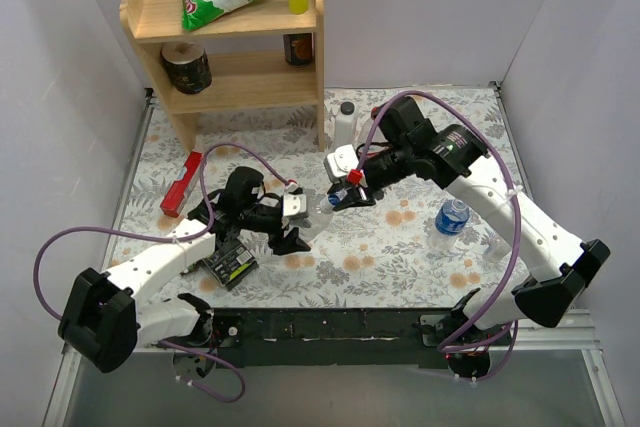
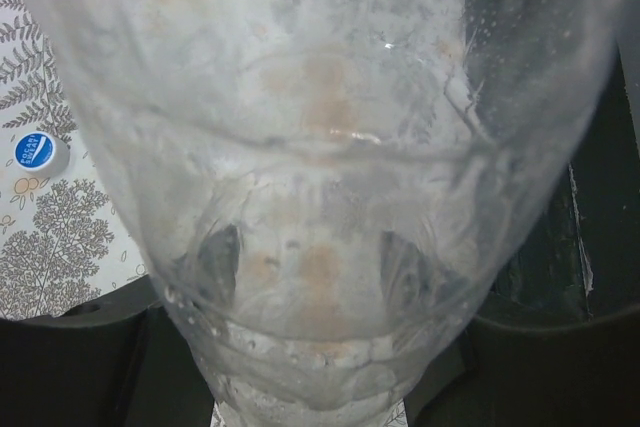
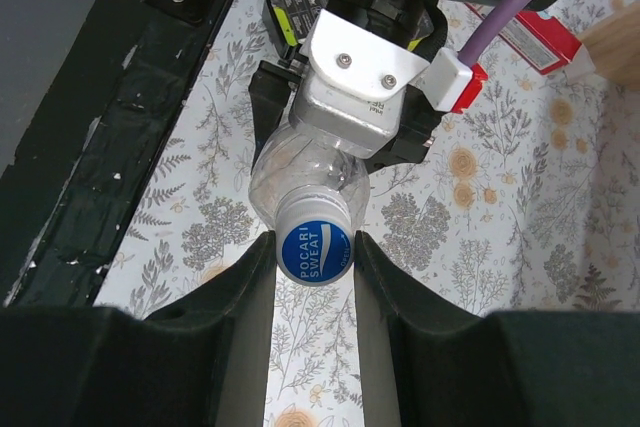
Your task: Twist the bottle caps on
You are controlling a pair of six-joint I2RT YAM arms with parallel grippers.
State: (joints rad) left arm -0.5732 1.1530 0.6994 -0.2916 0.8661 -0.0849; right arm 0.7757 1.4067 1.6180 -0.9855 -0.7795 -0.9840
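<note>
— Holding anything on the left?
— Yes, I see the left gripper [image 2: 320, 337] clamped round the clear bottle [image 3: 300, 172] — the right gripper [image 3: 314, 259] pinches the blue cap [image 3: 316, 247] on its neck. Another blue cap [image 2: 38, 152] lies loose nearby.

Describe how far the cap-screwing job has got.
Done: nothing clearly; the standing blue-labelled bottle is too small to judge. In hand: the left gripper holds a clear plastic bottle while the right gripper has its jaws against the blue-and-white round screw cap on its neck. Left: another blue-and-white cap lies loose on the floral tablecloth.
</note>
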